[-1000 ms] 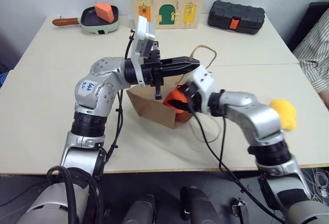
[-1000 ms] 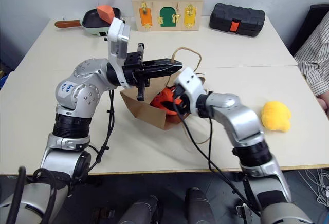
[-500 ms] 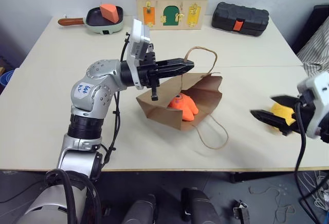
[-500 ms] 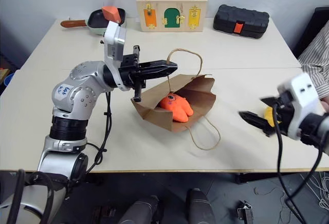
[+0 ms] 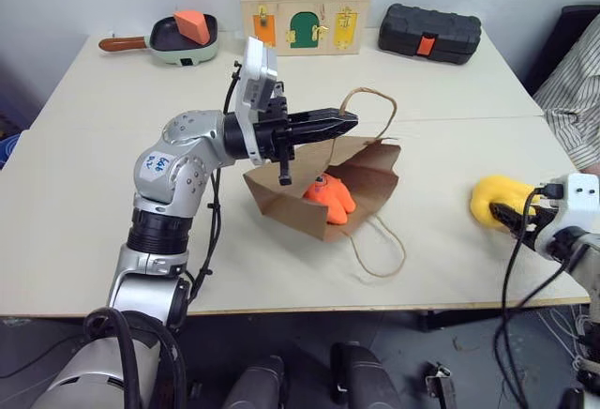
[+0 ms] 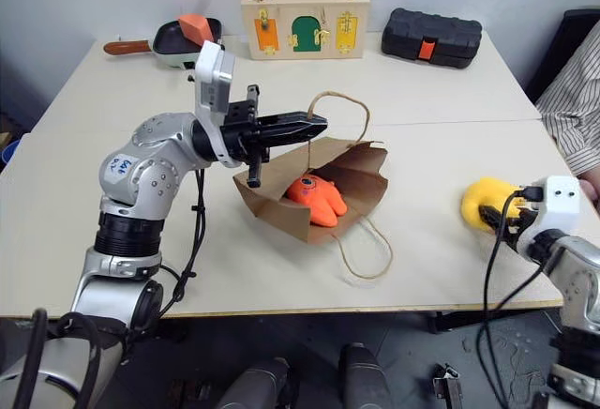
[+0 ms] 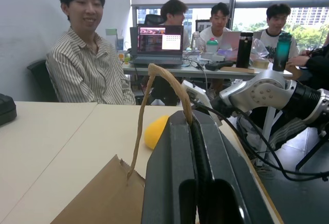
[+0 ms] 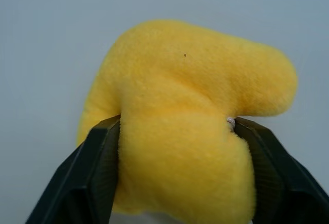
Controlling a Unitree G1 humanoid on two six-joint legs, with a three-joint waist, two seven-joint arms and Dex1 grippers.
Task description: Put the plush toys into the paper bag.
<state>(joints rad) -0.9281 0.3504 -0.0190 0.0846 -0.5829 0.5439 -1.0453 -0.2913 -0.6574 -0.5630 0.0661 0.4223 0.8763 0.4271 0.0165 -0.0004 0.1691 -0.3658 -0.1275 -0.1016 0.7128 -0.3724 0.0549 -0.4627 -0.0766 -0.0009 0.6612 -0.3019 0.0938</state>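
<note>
On the pale table [image 5: 84, 193], the left gripper [image 5: 342, 125] pinches a twine handle [image 7: 154, 106] to prop the paper bag [image 5: 361, 174] open, the orange plush toy [image 5: 328, 198] just below. The right gripper [image 8: 175, 131] squeezes the yellow plush toy [image 8: 190, 111] between 2 fingers.

Paper bag [image 5: 361, 189] lying open on table [image 5: 84, 193], orange plush toy [image 5: 329, 196] inside; twine handle [image 5: 367, 99] pinched by left gripper [image 5: 349, 122].
</note>
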